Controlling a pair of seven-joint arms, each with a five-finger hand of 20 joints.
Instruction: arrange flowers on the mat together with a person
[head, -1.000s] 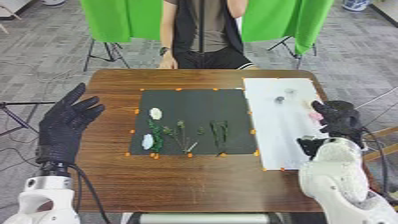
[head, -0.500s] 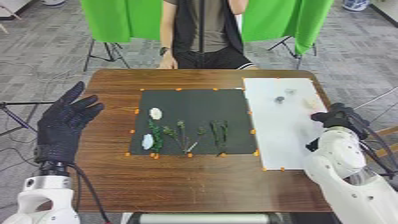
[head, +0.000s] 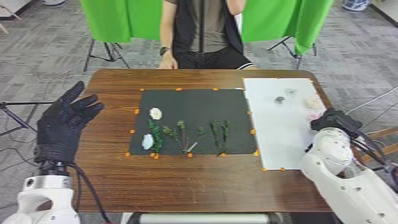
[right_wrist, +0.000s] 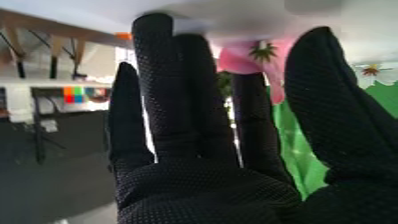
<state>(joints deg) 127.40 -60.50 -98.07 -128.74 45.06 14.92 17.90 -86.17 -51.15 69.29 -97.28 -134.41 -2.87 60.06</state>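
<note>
"Where were your hands?"

"My left hand (head: 64, 117) hung by the left edge of the brown surface (head: 178, 185), fingers loosely extended, holding nothing. My right hand (head: 336, 121) was at the right edge of the white sheet (head: 280, 135)."

"And had those right fingers closed on anything?"

"No, they were released. From the wrist, that right hand (right_wrist: 204, 185) showed me long, straight fingers with the thumb apart. A pink flower (right_wrist: 238, 60) showed beyond them, partly hidden; I couldn't tell whether they touched it. A white flower with a yellow centre (right_wrist: 371, 70) was on the thumb's side."

"What about the mat?"

"The dark mat (head: 200, 102) lay left of the sheet, with small orange pieces (head: 138, 111) around its edges. On its left part were two pale ovals, one farther from me (head: 155, 113) and one nearer, the nearer just beside a leafy green sprig (head: 156, 140). Thin stems (head: 182, 134) lay near the middle, and darker sprigs (head: 224, 132) lay to their right."

"Anything else on the sheet?"

"Two small greyish things (head: 279, 99), near its far end."
</note>
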